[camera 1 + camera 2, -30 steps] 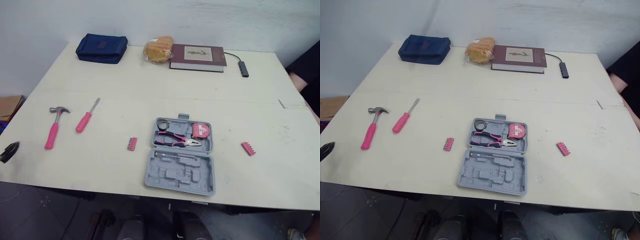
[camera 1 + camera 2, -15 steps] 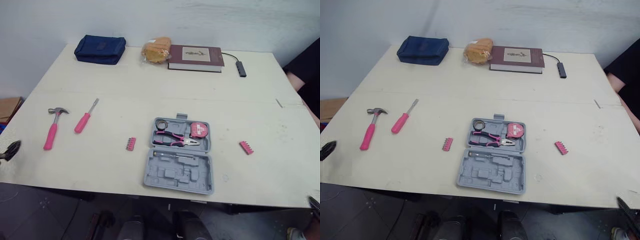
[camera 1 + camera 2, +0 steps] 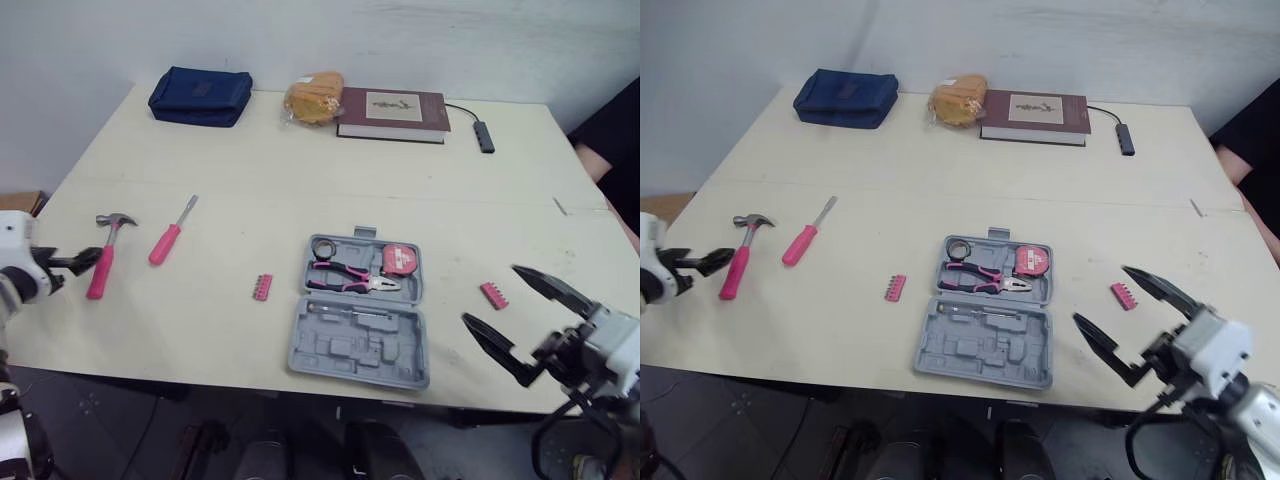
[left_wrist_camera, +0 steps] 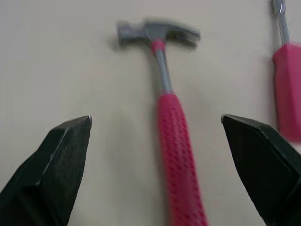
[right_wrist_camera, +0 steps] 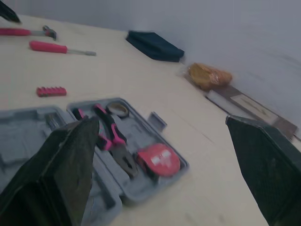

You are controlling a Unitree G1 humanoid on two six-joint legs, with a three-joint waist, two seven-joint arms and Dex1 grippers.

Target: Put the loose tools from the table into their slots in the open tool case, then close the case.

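Left claw (image 3: 78, 262) sits well left of the tool case (image 3: 360, 372), fingers spread wide and holding nothing. The hammer (image 4: 174, 141) lies straight ahead of it. In the left wrist view the pink handle runs lengthwise between the 2 fingers, with the head at the far end. That looks lined up for closing across the grip, and the left arm is clearly the nearer one.

Right claw (image 3: 1100, 294) is just right of the case, also spread and empty, close to 1 pink bit strip (image 3: 493, 295).

The case lies open at the near edge. It holds pliers (image 3: 352, 279), a tape measure (image 3: 400, 260) and a tape roll (image 3: 324, 247). The front half is mostly bare slots.

A 2nd bit strip (image 3: 263, 287) sits just left of the case. The screwdriver (image 3: 167, 243) is further left, beside the hammer.

The counter (image 3: 300, 170) is pale and flat. Far behind the case are a blue pouch (image 3: 200, 96), bagged bread (image 3: 315, 97), a book (image 3: 393, 103) and a cable adapter (image 3: 485, 137), all against a plain wall. A person's sleeve (image 3: 612, 125) shows far right of the case.
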